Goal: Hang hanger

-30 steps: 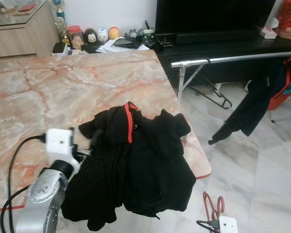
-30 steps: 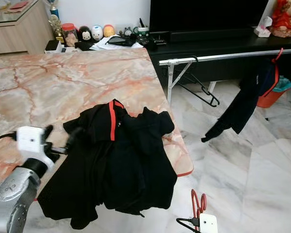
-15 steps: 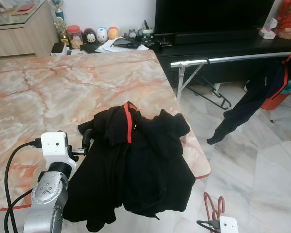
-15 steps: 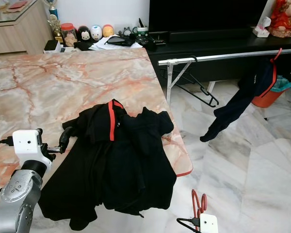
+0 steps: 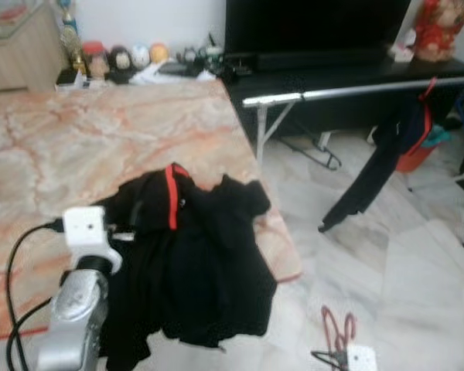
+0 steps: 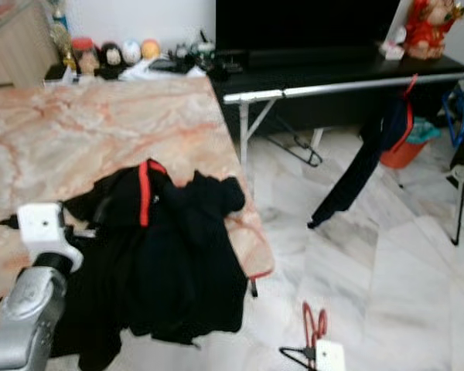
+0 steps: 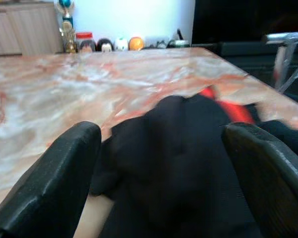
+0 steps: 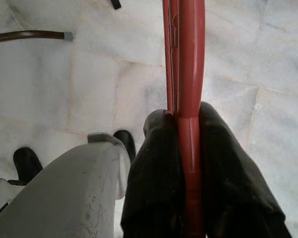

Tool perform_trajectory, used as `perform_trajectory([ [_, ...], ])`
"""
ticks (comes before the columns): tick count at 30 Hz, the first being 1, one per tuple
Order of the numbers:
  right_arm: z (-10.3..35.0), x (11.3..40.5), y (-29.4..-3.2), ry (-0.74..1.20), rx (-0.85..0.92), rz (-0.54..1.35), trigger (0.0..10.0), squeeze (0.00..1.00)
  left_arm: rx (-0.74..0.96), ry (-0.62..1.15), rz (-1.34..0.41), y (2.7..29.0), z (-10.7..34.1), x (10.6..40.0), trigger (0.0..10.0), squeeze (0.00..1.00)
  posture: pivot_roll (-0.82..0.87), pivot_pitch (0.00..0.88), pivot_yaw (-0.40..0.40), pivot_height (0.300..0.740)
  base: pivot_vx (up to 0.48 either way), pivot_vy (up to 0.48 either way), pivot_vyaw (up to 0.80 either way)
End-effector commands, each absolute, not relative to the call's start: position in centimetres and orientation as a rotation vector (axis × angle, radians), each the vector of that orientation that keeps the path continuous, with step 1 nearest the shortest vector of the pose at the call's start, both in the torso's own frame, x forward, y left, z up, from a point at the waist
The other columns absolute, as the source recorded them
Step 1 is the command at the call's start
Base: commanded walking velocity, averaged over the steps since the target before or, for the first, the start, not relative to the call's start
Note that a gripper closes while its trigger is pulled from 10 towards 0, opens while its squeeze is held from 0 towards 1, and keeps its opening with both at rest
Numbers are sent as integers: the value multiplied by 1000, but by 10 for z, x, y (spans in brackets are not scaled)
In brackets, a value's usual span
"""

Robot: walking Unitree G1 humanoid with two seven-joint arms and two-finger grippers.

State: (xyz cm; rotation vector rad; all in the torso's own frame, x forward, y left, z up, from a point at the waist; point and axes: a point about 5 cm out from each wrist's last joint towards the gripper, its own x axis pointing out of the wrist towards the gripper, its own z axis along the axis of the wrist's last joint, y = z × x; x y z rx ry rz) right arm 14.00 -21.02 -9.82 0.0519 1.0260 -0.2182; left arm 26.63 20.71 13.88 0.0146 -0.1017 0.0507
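Head views: the left end effector (image 5: pixel 131 224) sits at the left edge of the black garment (image 5: pixel 197 263) heaped on the marble tabletop (image 5: pixel 77 147), and its fingers are hard to read here. The right end effector (image 6: pixel 313 346) hangs low over the floor (image 6: pixel 387 278), clenched on the red hanger (image 6: pixel 312 325). A metal rail (image 5: pixel 356 90) carries a dark hung garment (image 5: pixel 387 154).

Left wrist view: the fingers (image 7: pixel 64 173) are spread wide, the black garment between them.

Right wrist view: fingers (image 8: pixel 159 168) clamp the red hanger.
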Motion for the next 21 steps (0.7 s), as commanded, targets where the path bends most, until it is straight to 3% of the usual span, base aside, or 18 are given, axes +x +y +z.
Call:
perform_trajectory([
  [1,-98,140,-213,1019,55,-237,10000,0,44,-111,36,205,140,267,10000,0,-34,0,4,740,0,-330,0],
  [21,-98,142,-209,1015,70,-241,10000,0,51,-136,31,205,143,277,10000,0,-14,0,11,740,0,-344,0],
])
